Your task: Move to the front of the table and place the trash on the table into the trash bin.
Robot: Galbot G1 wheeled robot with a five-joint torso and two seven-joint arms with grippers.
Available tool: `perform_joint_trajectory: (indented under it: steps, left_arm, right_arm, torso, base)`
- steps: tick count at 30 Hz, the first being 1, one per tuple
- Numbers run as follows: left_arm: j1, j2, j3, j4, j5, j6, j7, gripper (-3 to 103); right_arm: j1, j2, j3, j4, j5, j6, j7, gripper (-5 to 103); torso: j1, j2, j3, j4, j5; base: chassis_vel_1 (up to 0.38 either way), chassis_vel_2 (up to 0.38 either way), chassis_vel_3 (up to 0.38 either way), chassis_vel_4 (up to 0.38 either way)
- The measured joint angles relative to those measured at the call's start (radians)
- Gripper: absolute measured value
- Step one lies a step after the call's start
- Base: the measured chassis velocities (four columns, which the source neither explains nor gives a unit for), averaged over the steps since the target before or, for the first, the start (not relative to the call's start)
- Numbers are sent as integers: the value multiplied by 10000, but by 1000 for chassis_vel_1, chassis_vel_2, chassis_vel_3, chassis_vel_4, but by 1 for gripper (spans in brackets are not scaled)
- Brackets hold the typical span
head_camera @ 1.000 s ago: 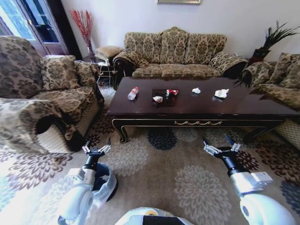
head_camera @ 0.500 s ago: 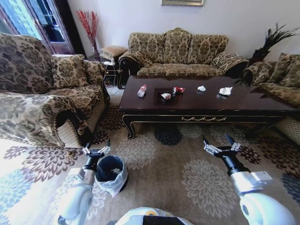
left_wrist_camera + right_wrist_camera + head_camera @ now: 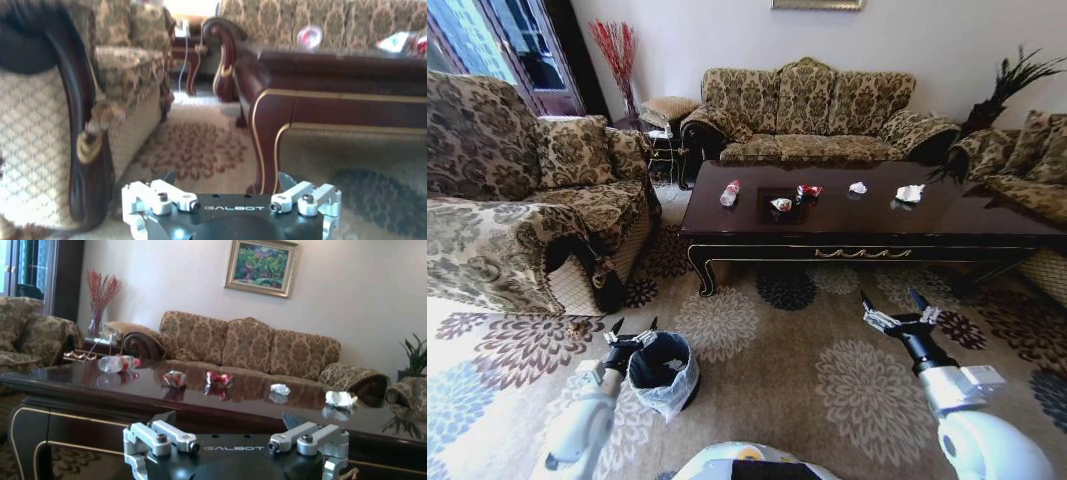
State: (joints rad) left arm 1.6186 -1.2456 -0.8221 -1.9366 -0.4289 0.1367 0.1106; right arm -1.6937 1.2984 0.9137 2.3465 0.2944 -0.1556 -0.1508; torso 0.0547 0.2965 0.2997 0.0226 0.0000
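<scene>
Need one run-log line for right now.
phase: approach | table: ahead, trash on top | trash bin: on rug by left pincer | left pincer: open, empty | right pincer: open, empty

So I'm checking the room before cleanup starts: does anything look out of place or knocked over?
Only the litter on the table: a plastic bottle lying on its side, two crumpled wrappers and two balled tissues. The trash bin stands upright on the carpet beside the left gripper.
</scene>
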Motion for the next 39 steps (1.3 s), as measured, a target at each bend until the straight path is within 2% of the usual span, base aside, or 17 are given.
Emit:
perform_joint_trajectory:
  steps: [5, 15, 24, 32, 34, 39]
  left_arm:
    - [-121, 179, -34, 916, 38, 13, 343, 100]
    - [-77, 466, 135, 1772, 128, 327, 830, 100]
    - [-756, 1046, 346, 2904, 194, 954, 946, 100]
    - [-1056, 1302, 404, 3308, 207, 1388, 1053, 100]
    - [-1103, 1378, 420, 3352, 201, 1652, 1284, 100]
    - [-1242, 1480, 476, 3355, 170, 2044, 1371, 100]
  right_arm:
    - [19, 11, -4, -49, 0, 17, -3, 100]
    - [30, -63, -66, -57, -24, 6, -4, 100]
    - [-42, -50, -28, -23, -39, 9, -10, 100]
    - [-87, -28, -5, -46, -37, 58, -19, 100]
    - [-75, -21, -6, -75, -38, 71, -21, 100]
    - [-68, -9, -4, -139, -41, 117, -22, 100]
  torso:
    - [0, 0, 0, 1, -2]
    - [0, 0, -1, 2, -1]
    - [0, 0, -1, 0, -2]
    - [0, 0, -1, 1, -3]
    - [0, 0, -1, 2, -3]
    - [0, 0, -1, 2, -2]
  base:
    - [0, 0, 0, 0]
    - [0, 0, 0, 0]
    - [0, 0, 0, 0]
    - [0, 0, 0, 0]
    - [0, 0, 0, 0]
    - [0, 0, 0, 0]
